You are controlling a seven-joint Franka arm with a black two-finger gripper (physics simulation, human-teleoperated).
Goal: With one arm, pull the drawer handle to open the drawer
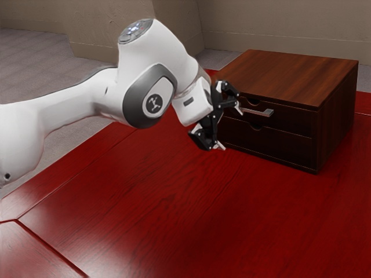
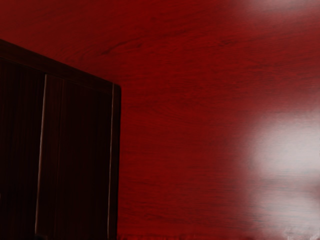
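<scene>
Dark wooden cabinet (image 1: 290, 78) with two drawers (image 1: 287, 119) stands on one red table (image 1: 174, 214), the single tool (image 1: 228, 124) spread apart by the upper handle (image 1: 259, 111).

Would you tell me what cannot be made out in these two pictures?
Exterior view: whether the pincer touches the upper drawer handle; the pincer covers its near end.
Wrist view: the cabinet, cut off by the edge.
Wrist view: table grain, blurred by glare.
</scene>
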